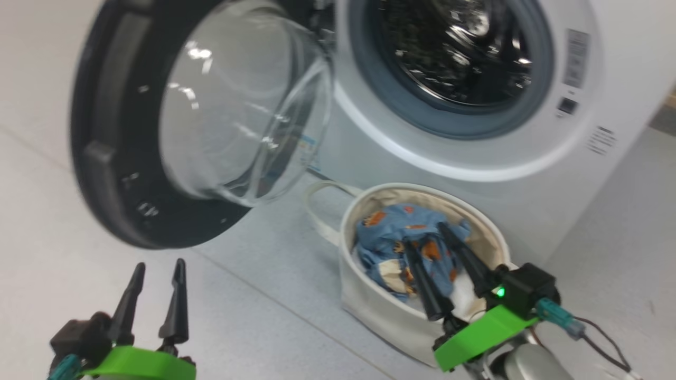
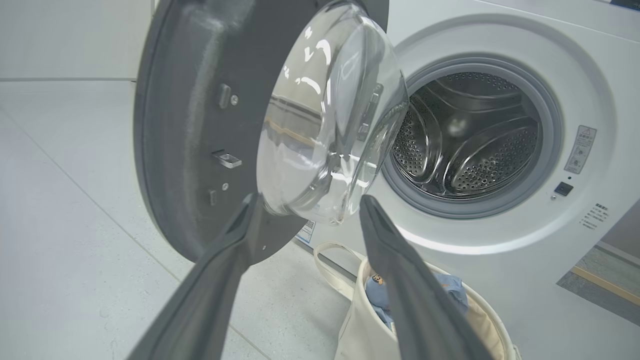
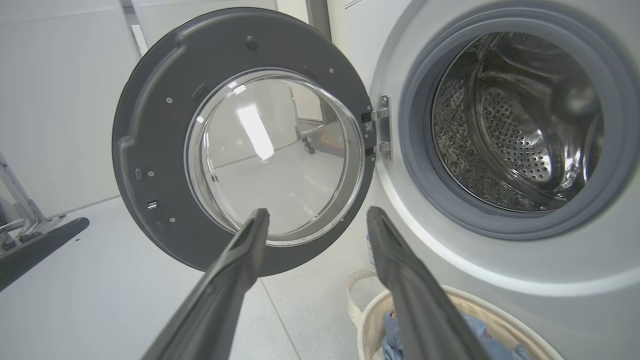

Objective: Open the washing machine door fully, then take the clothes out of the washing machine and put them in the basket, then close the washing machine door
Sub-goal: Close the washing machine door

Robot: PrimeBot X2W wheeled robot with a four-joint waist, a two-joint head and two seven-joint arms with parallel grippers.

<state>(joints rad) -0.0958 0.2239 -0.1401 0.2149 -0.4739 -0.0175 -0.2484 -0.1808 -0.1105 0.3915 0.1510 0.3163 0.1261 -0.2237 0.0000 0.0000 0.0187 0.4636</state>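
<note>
Right gripper [image 1: 424, 234] hangs spread, empty, over basket [image 1: 422, 191] holding clothes [image 1: 385, 227]; left gripper [image 1: 160, 264] likewise spread, door [image 1: 105, 132] wide, closing likely next.

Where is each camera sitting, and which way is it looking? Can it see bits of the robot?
Head view: on the robot's head, looking forward and down at the washing machine door, washing machine and basket holding the clothes; left claw and right claw show, both open.
Left wrist view: on the left wrist, looking along its fingers at the door and drum.
Right wrist view: on the right wrist, looking along its fingers at the door.
Shared: both wrist views catch door, drum and basket.
</note>
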